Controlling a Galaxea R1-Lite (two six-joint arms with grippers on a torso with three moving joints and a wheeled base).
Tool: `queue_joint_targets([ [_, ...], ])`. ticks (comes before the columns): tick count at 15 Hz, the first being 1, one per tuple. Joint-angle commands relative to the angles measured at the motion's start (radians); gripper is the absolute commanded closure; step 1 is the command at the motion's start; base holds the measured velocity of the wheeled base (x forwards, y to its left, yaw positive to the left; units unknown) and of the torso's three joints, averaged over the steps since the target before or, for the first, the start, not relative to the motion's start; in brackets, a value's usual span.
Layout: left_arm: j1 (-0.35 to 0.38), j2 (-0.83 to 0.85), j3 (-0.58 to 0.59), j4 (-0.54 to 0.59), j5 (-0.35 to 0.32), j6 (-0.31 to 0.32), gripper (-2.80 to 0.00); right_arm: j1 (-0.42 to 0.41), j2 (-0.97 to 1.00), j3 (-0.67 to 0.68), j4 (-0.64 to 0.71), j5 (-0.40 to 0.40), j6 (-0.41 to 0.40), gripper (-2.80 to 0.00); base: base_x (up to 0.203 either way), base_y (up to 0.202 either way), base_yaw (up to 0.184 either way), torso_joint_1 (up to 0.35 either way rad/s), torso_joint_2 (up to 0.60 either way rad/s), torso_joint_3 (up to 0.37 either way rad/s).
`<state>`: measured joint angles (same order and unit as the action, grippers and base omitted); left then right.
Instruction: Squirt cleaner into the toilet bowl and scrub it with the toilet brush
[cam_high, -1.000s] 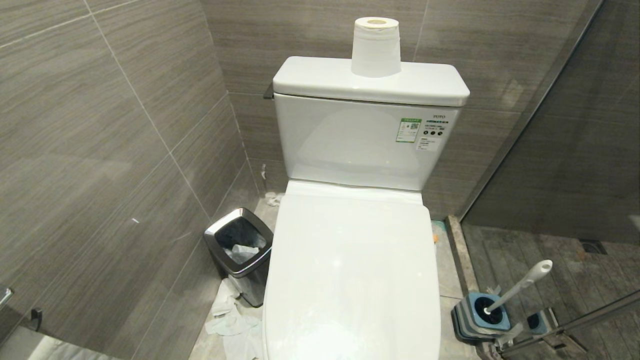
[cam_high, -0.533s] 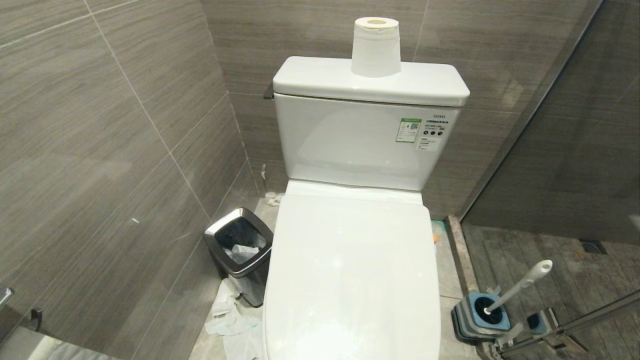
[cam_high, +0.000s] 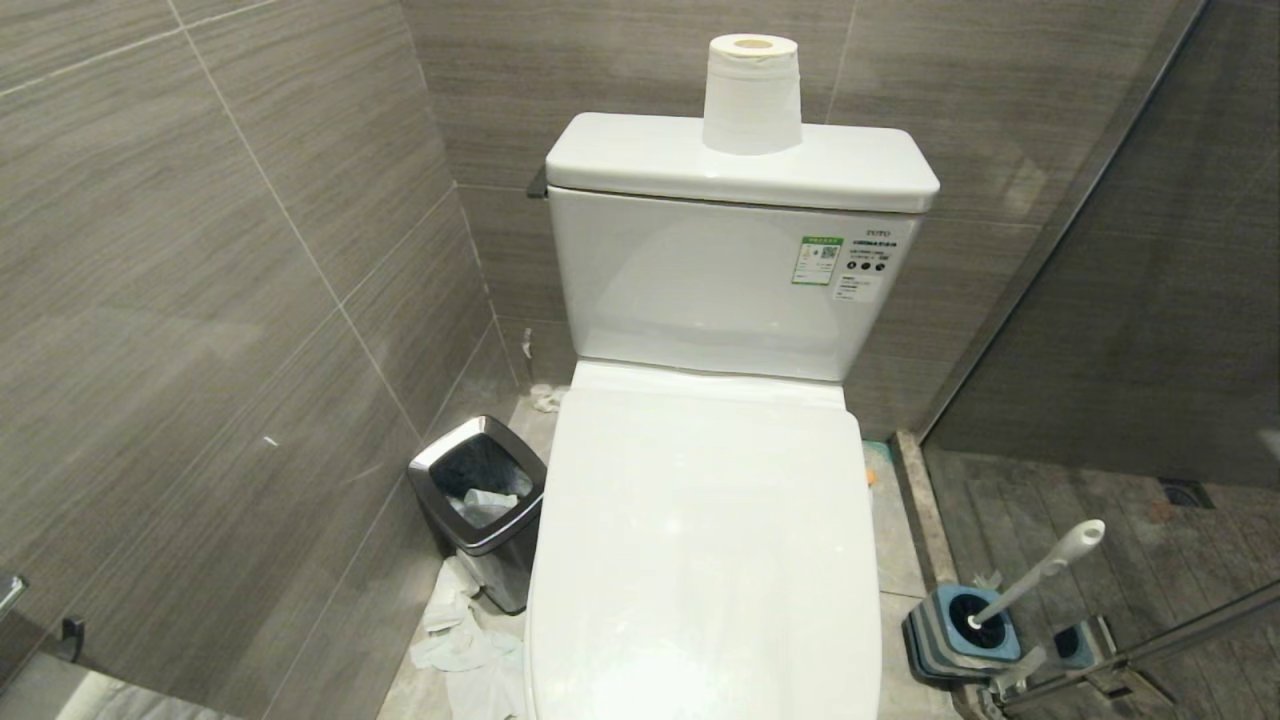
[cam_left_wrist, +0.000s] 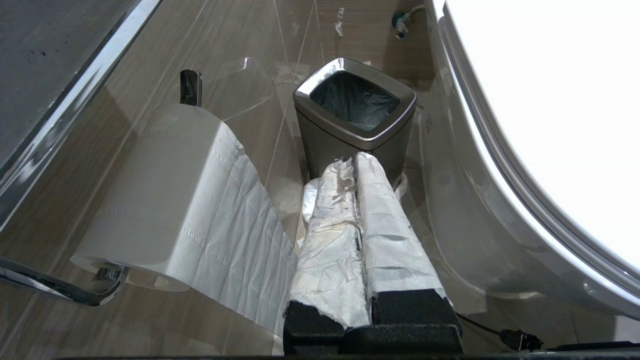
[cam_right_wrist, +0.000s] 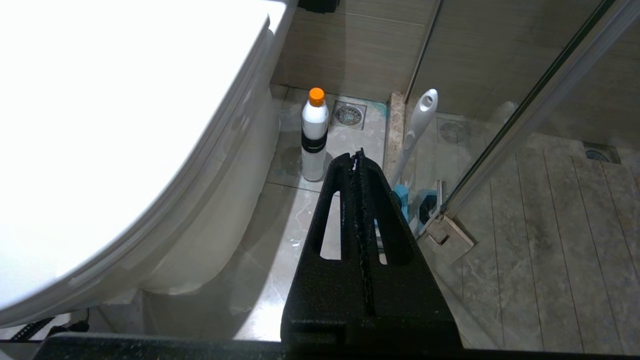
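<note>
- Beside the toilet's right flank stands the white plastic cleaner bottle with orange cap (cam_right_wrist: 315, 135); the black right gripper (cam_right_wrist: 358, 156), pressed closed and empty, points toward it.
- At four o'clock of the closed white ceramic toilet bowl (cam_high: 700, 540), the white-handled toilet brush (cam_high: 1040, 572) leans in its blue-grey holder.
- Risk: the shut lid blocks any squirt; the upright bottle could tip.
- At eight o'clock, the steel-rimmed trash bin (cam_left_wrist: 355, 117) crowds the paper-wrapped left gripper (cam_left_wrist: 355, 162), also closed.

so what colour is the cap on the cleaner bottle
Orange, on the white cleaner bottle standing on the floor beside the toilet; the right wrist view shows it best.

White cleaner (cam_right_wrist: 314, 145) orange-capped; blue-grey striped brush holder (cam_high: 962, 620)
</note>
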<state>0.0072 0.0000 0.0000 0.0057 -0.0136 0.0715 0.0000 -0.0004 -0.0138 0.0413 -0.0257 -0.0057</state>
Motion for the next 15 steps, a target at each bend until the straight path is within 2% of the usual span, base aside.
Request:
queue_joint_targets([
  [1,0.0,0.002,0.002,0.0,0.0,0.001,0.0,0.0,0.0,0.0,0.0,0.0,0.0,0.0,0.0,0.0,0.0,0.0,0.0,0.0],
  [15,0.0,0.002,0.002,0.0,0.0,0.001,0.0,0.0,0.0,0.0,0.0,0.0,0.0,0.0,0.0,0.0,0.0,0.0,0.0,0.0],
])
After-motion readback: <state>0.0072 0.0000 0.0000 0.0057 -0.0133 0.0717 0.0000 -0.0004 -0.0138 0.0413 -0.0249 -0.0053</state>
